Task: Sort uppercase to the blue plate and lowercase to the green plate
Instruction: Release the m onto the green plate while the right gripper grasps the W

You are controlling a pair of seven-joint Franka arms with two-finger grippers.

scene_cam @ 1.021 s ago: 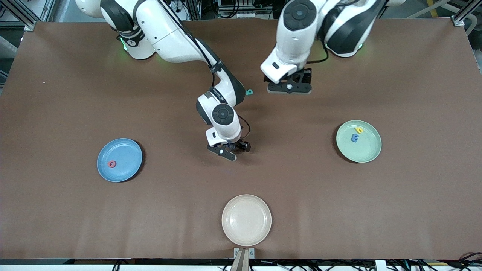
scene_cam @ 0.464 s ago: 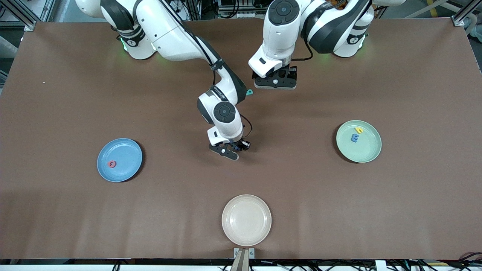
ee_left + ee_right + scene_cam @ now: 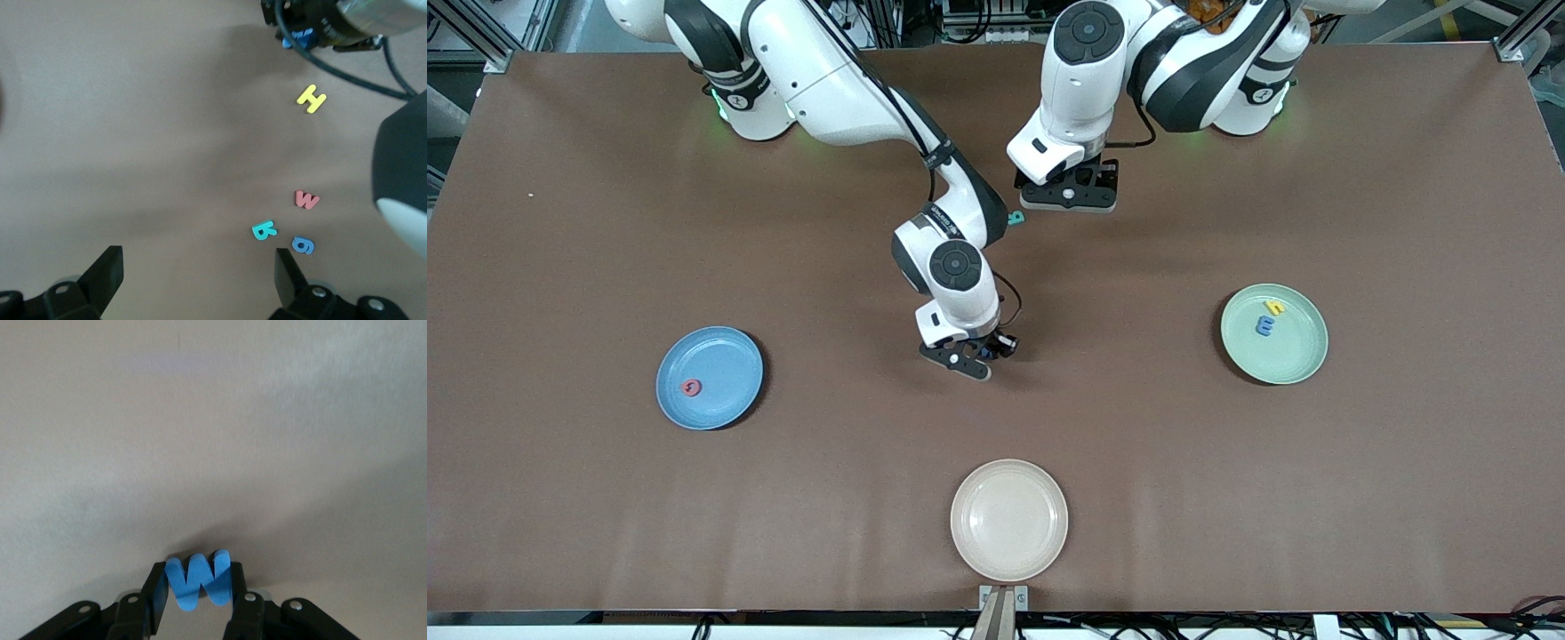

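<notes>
Blue W (image 3: 198, 580), a chunky foam capital with soft rounded edges, is clamped flat-faced between the black fingers of the right gripper (image 3: 971, 358), low over the middle of the matte brown table (image 3: 605, 222). Whether the letter touches the tabletop cannot be told.

In the front view, the left gripper (image 3: 1069, 197) hovers at about one o'clock from the right gripper, its two fingers spread wide with nothing between them. Four loose foam letters lie flat on the tabletop in the left wrist view. The teal R (image 3: 264, 231) and blue g (image 3: 303, 245) are just beside each other, the red w (image 3: 307, 199) is near them, and the yellow H (image 3: 311, 99) is well apart.

The round, shallow blue plate (image 3: 729, 351) sits at the table's nine o'clock. It carries the pink-red Q (image 3: 691, 387) at eight o'clock from its centre. The pale mint green plate (image 3: 1294, 356), a matching disc, sits at three o'clock. It holds the yellow h (image 3: 1276, 308) at its twelve o'clock edge and the blue m (image 3: 1264, 326) just beside it. A speckled cream plate (image 3: 1009, 520) sits at six o'clock.
</notes>
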